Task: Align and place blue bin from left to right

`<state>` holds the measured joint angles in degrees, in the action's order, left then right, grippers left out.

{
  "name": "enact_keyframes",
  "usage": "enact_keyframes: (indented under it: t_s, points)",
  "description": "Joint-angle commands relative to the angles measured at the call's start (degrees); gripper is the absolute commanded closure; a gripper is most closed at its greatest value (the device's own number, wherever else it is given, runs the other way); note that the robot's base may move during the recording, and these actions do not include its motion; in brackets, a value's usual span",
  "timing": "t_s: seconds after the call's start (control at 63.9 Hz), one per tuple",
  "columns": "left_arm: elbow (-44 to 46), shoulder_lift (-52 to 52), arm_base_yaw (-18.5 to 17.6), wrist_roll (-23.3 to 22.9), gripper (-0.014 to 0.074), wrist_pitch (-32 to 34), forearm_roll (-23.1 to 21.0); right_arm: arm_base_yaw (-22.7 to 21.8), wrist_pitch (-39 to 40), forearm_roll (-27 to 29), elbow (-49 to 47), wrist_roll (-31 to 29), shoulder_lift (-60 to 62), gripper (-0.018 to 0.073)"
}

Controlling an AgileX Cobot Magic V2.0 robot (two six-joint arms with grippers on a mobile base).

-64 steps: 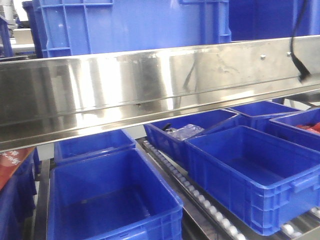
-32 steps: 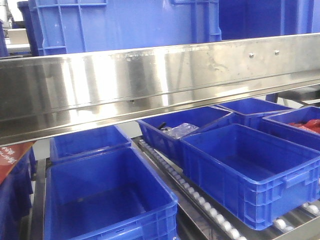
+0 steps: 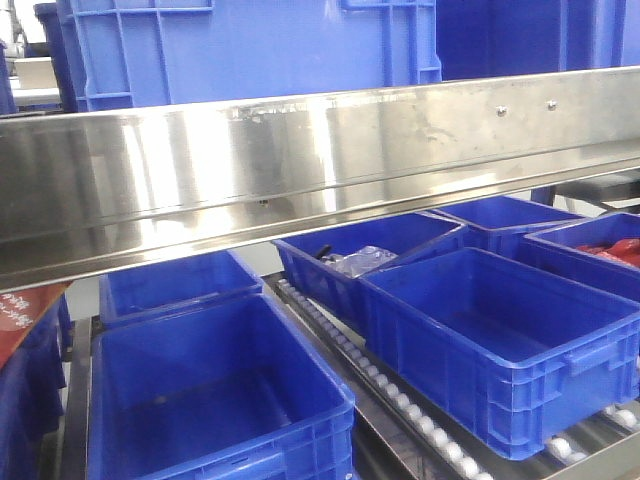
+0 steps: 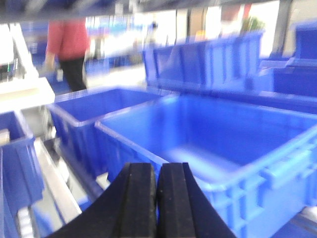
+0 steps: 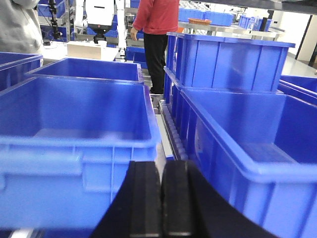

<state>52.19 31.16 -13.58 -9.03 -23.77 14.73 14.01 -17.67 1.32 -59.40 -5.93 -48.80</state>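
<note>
The blue bin [image 3: 250, 45] is being carried on the top shelf, directly above the steel rail [image 3: 320, 160]; ribbed wall facing out, another blue crate [image 3: 530, 35] just beside it on the right. Below the rail, smaller royal-blue bins [image 3: 500, 340] are being held in rows on roller tracks [image 3: 400, 400]; one behind is holding clear plastic bags [image 3: 360, 260]. Left gripper [image 4: 157, 198]: jaws are being kept closed, pads touching, nothing between them, an open bin [image 4: 213, 144] just ahead. Right gripper [image 5: 161, 203]: jaws likewise being held shut on nothing, between two bins. A person in red [image 5: 156, 29] is being seen beyond the bins.
</note>
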Motion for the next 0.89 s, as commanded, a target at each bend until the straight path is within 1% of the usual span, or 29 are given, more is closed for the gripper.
enact_keyframes:
  t_s: [0.0,0.204,0.423,0.532,0.877]
  points:
    - [-4.5,-4.1,-0.3,0.1,0.0592,3.1,0.2,-0.2,1.7,-0.7,3.7,-0.2,3.8,0.0638]
    - [-15.1,-13.1,-0.3,0.1,0.0592,3.9,0.0,-0.2,2.0,-0.7,14.6,-0.2,14.3,0.0638]
    - [-22.1,-18.7,-0.3,0.1,0.0592,3.8,-0.3,-0.2,4.1,-0.7,26.9,-0.2,24.3,0.0638]
    - [-23.1,-19.0,-0.3,0.1,0.0592,3.2,-0.3,-0.2,4.6,-0.7,28.9,-0.2,26.3,0.0638]
    - [-23.1,-19.0,-0.3,0.1,0.0592,3.0,-0.4,-0.2,4.9,-0.7,28.8,-0.2,26.4,0.0638]
